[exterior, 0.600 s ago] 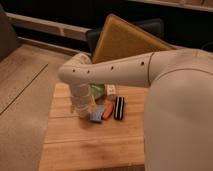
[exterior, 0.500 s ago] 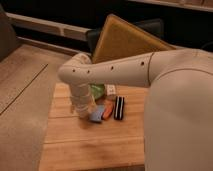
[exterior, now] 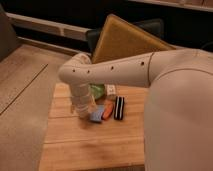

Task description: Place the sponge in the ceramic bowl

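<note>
Camera view: at centre left, the gripper point(exterior: 83, 112) is down over the wooden table point(exterior: 75, 145), and whether it is apart or together cannot be told. The blue sponge point(exterior: 95, 115) lies just right of it. The green ceramic bowl point(exterior: 98, 91) sits just above, partly hidden.

Orange item point(exterior: 107, 111) beside black bar point(exterior: 119, 107); both on wooden table point(exterior: 90, 145).
</note>
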Controlling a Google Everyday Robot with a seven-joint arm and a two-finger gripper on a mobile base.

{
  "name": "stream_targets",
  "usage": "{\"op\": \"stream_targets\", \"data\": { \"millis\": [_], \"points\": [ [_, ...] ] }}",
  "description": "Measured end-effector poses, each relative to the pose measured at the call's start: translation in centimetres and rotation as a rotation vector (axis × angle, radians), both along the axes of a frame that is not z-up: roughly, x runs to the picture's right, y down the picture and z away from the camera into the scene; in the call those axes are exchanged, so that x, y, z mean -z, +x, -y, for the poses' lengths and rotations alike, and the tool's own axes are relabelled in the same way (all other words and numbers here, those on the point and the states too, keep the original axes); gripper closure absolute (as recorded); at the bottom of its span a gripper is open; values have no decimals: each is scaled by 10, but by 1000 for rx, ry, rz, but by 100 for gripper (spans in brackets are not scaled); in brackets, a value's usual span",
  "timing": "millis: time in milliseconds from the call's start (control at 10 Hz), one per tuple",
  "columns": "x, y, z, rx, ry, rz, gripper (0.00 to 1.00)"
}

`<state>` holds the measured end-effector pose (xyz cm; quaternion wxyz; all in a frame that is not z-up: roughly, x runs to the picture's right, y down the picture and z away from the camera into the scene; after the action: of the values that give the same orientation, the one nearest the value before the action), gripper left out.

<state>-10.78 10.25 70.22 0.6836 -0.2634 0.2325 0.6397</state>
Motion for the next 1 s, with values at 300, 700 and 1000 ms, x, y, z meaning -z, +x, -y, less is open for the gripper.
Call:
{"op": "stream_targets", "data": {
  "millis": [300, 700, 1000],
  "points": [
    [0, 0, 0, 0, -1, 0, 35],
    [0, -1, 1, 5, 6, 1, 35],
    [-10, -22, 37, 17, 141, 129, 35]
  ]
}}
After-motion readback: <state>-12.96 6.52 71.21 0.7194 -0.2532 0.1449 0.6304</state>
